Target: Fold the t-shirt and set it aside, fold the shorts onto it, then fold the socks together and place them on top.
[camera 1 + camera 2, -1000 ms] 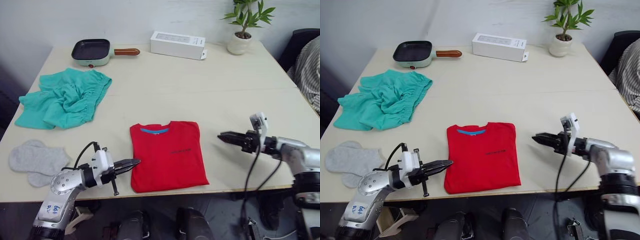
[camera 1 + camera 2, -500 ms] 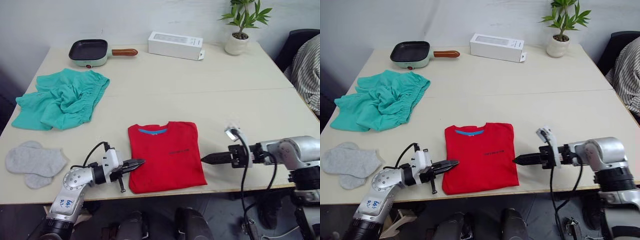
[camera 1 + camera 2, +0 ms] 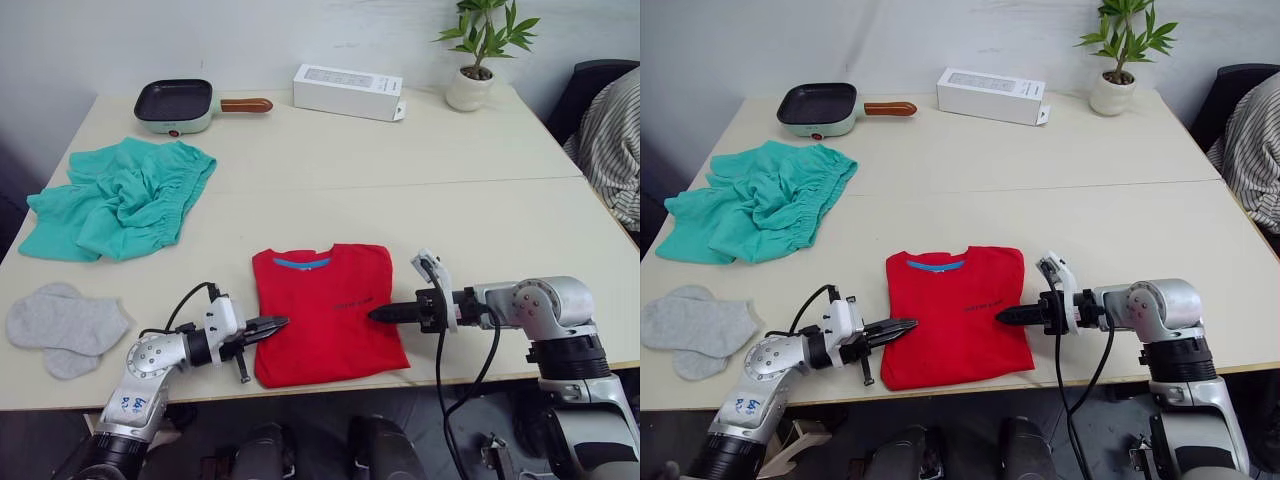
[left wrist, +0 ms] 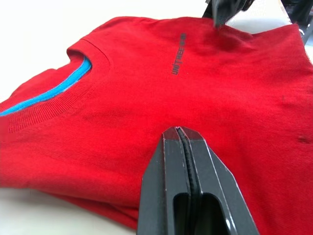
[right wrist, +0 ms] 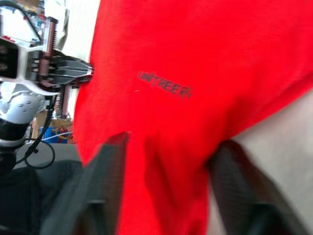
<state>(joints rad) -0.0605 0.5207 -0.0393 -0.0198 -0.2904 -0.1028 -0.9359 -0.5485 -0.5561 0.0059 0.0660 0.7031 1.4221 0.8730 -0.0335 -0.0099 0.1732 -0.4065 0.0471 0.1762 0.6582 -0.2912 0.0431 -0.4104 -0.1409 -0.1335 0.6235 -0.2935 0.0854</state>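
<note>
The pale table (image 3: 480, 200) spans most of the head-camera frame, and the folded red t-shirt (image 3: 325, 310) lies flat at lower centre, near the front edge, blue collar band facing the far side. The teal-green shorts (image 3: 120, 200) sit crumpled at the left of the frame, well apart from the shirt, and the light grey socks (image 3: 62, 325) lie one across the other at lower left, below the shorts. Along the top of the frame stand a white box (image 3: 348, 90) at centre, a mint-green pan (image 3: 180, 105) with a brown handle to its left, and a potted plant (image 3: 475, 60) at upper right. A striped garment (image 3: 615, 140) shows at the right edge. The left gripper (image 4: 182, 139) reaches in from lower left with its two black fingers pressed together, tips at the shirt's left edge; the wrist view shows nothing between them. The right gripper (image 3: 385, 314) comes in from the right, its tip over the shirt's right edge; its own wrist view shows the fingers (image 5: 105, 191) spread wide apart with red cloth lying between them.
</note>
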